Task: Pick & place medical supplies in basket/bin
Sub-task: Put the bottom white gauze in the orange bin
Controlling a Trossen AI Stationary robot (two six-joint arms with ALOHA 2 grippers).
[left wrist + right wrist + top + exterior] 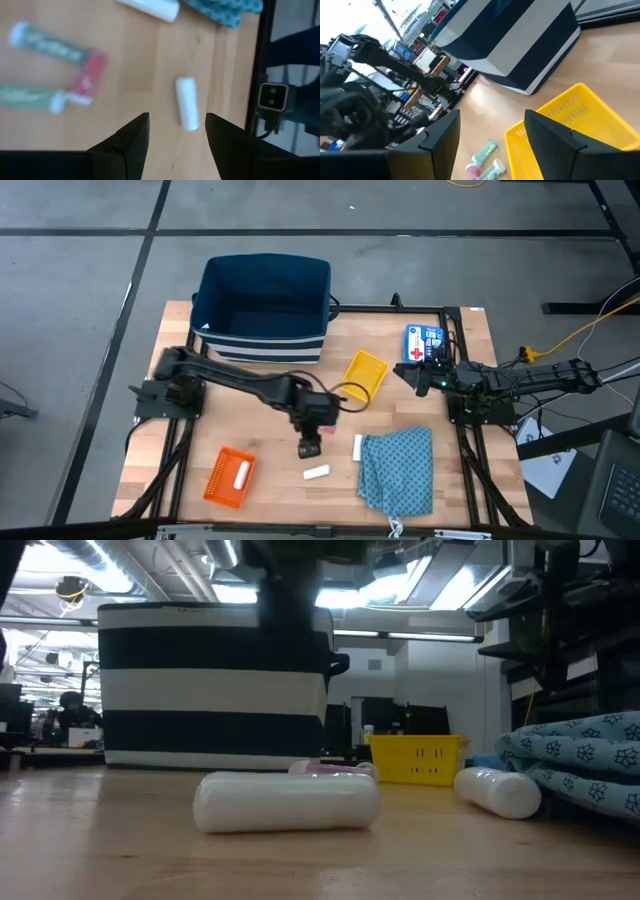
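**Left pincer open above a white roll; supplies still spread on the tabletop**

The wooden tabletop (250, 425) carries everything. At its far edge stands the largest item, a navy fabric basket (264, 308) with white stripes along its lower wall. Near the front right lies the teal-blue patterned cloth (398, 470), crumpled, with a string trailing off its near corner. A yellow bin (365, 373) sits tilted near the middle, just right of the basket, and an orange bin (229, 477) rests at the front left with one white roll (240, 474) inside it. A blue and white packet with a red cross (423, 344) lies toward the far right.

The left arm reaches from the left edge across to the centre, its left pincer (310, 446) hanging above the tabletop with its fingers partly open and nothing between them. In its wrist view a second white roll (187, 103) lies on the wood ahead of the gap between the fingers; in the high view that roll (316, 472) is just in front of the pincer. A third white roll (358, 446) touches the cloth's left edge. Small green and red tubes (55, 75) lie beside the pincer.

The right arm waits at the right edge, its right pincer (418, 377) open and empty, pointed at the yellow bin.
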